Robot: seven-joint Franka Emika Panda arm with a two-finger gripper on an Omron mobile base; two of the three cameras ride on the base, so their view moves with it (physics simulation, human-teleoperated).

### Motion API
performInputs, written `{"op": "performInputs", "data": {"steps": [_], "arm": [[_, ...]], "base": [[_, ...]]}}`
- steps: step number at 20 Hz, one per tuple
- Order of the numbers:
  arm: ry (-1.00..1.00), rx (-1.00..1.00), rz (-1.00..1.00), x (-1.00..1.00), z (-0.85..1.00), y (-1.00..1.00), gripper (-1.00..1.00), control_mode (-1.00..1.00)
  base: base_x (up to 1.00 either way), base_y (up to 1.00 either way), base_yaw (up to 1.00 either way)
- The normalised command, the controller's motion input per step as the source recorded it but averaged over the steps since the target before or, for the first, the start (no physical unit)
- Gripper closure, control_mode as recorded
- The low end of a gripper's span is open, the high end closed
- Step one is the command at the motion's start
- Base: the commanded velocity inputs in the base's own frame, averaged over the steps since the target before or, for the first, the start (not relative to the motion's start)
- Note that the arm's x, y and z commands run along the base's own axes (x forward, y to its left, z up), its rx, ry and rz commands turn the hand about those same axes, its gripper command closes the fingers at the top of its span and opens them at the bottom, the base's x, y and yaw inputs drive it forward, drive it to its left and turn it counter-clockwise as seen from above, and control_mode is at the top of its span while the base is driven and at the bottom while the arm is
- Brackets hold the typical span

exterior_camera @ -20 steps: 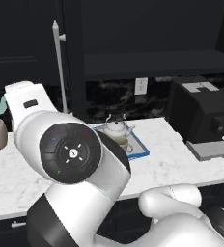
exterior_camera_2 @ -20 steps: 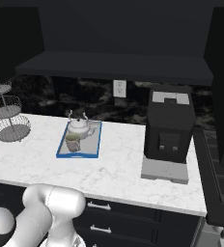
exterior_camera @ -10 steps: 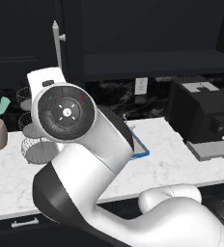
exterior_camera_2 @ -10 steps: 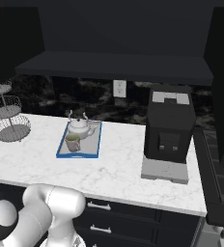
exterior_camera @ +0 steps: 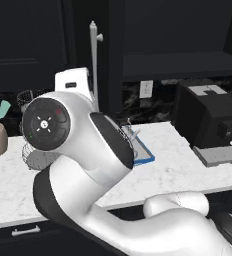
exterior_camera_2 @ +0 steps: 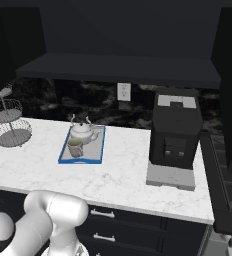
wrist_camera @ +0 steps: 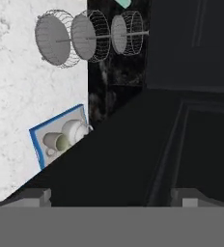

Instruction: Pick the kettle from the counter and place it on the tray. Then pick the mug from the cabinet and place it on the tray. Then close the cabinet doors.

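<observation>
**Kettle and mug on the tray; the doors are what is left**

The kettle [exterior_camera_2: 82, 131] and the mug [exterior_camera_2: 75, 147] both sit inside the blue-rimmed tray [exterior_camera_2: 99, 148] on the white marble counter [exterior_camera_2: 123, 170], the mug just in front of the kettle and close against it. So the two carrying steps look finished, judged from how things lie

The remaining step is closing the cabinet doors. In the left base view a black door [exterior_camera: 104, 60] with a long pale bar handle [exterior_camera: 94, 62] stands above the counter, seemingly swung out edge-on, so it appears still open. The upper cabinet [exterior_camera_2: 128, 35] in the right base view is too dark to say how its doors stand

The gripper [wrist_camera: 115, 197] is spread wide and holds nothing; its two fingertips [wrist_camera: 33, 197] rise at the bottom of the hand view, facing a dark panelled surface, probably a door, with the tray and a tiered wire basket [wrist_camera: 85, 34] off to one side

My judgement: roughly two thirds done, with the arm already pushing a door closed
</observation>
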Motion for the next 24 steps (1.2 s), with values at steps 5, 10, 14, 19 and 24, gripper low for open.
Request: {"op": "performInputs", "data": {"steps": [5, 10, 14, 19, 24], "arm": [[0.0, 0.0, -0.32, 0.42, 0.03, -0.66, -1.0, -1.0], [-0.03, 0.0, -0.22, 0.44, 0.0, -0.75, -1.0, -1.0], [-0.01, 0.0, -0.14, 0.57, -0.01, -0.76, -1.0, -1.0], [0.0, 0.01, -0.07, 0.77, -0.07, -0.68, -1.0, -1.0], [0.0, 0.03, 0.0, 0.98, -0.15, -0.52, -1.0, -1.0]], "base": [[0.0, 0.0, 0.0], [0.0, 0.0, 0.0], [0.0, 0.0, 0.0], [0.0, 0.0, 0.0], [0.0, 0.0, 0.0]]}}
